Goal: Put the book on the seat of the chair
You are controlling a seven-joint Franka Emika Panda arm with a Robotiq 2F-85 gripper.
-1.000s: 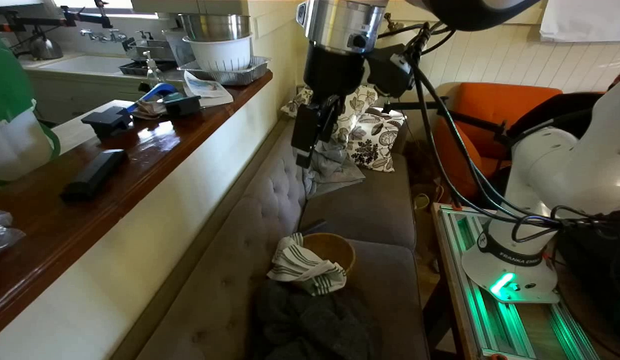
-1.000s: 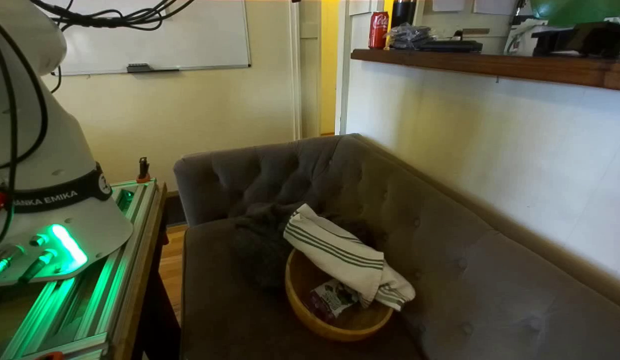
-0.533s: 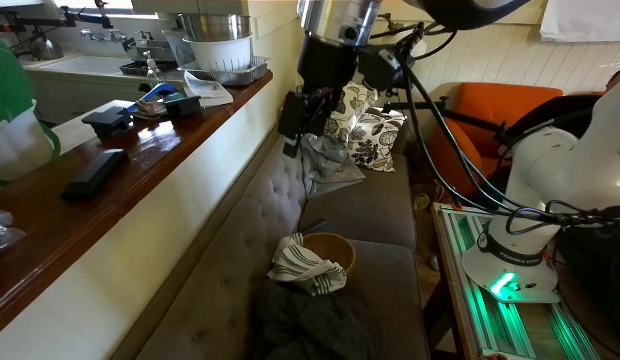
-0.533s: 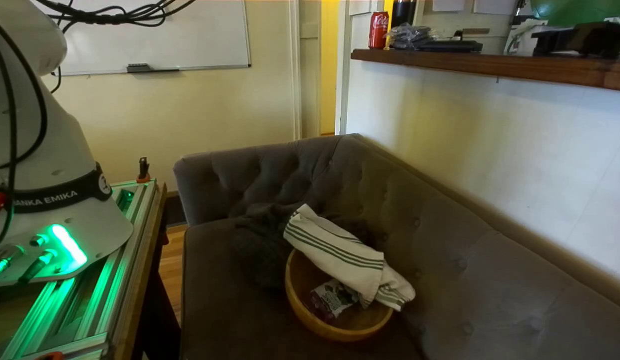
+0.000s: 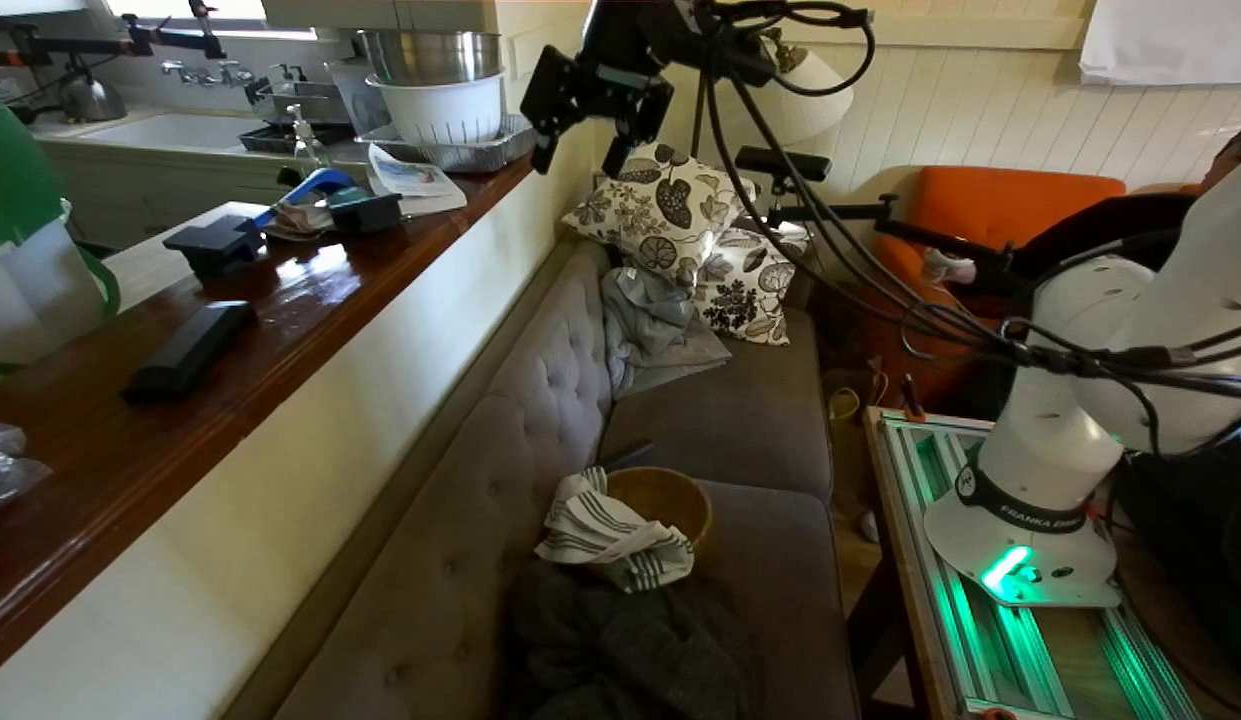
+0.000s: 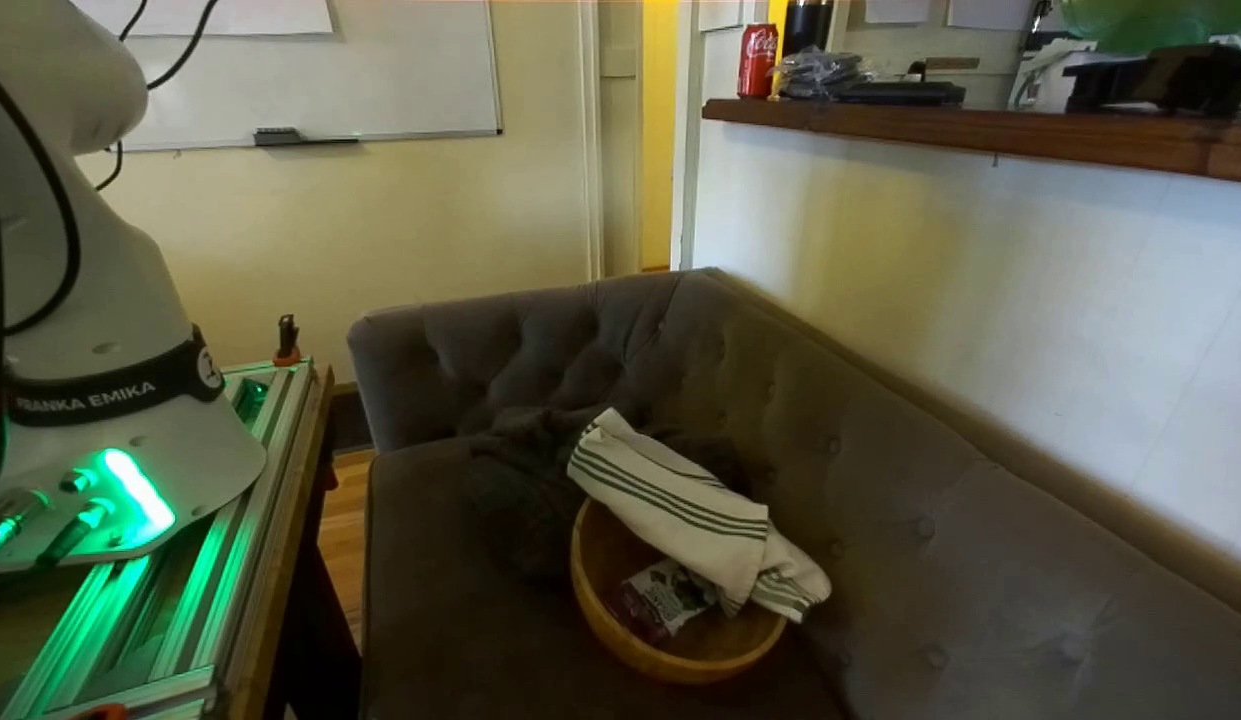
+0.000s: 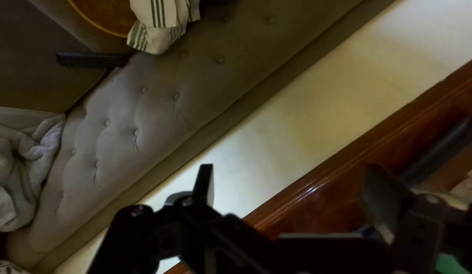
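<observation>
My gripper (image 5: 581, 165) is open, high beside the far end of the wooden ledge (image 5: 310, 320), with nothing between its fingers. In the wrist view the open gripper (image 7: 293, 186) has its fingers wide apart, with the ledge edge (image 7: 308, 186) and white wall behind them. No clear book shows; a printed paper or booklet (image 5: 416, 182) lies on the ledge, left of and below the gripper. An orange chair (image 5: 1025, 225) stands at the back right, its seat mostly hidden by the arm and cables. A grey sofa (image 5: 725, 425) runs along the wall.
A wooden bowl (image 6: 670, 665) with a striped towel (image 6: 670, 495) and a packet (image 6: 670, 595) sits on the sofa. A remote (image 7: 89, 59), patterned cushions (image 5: 670, 215) and a grey blanket (image 5: 655, 330) lie there too. Black holders (image 5: 220, 243) and bowls (image 5: 440, 105) stand on the ledge.
My gripper has risen, moved slightly left in an exterior view and turned, so both spread fingers now show. The arm's cables have shifted with it. The sofa things have not moved.
</observation>
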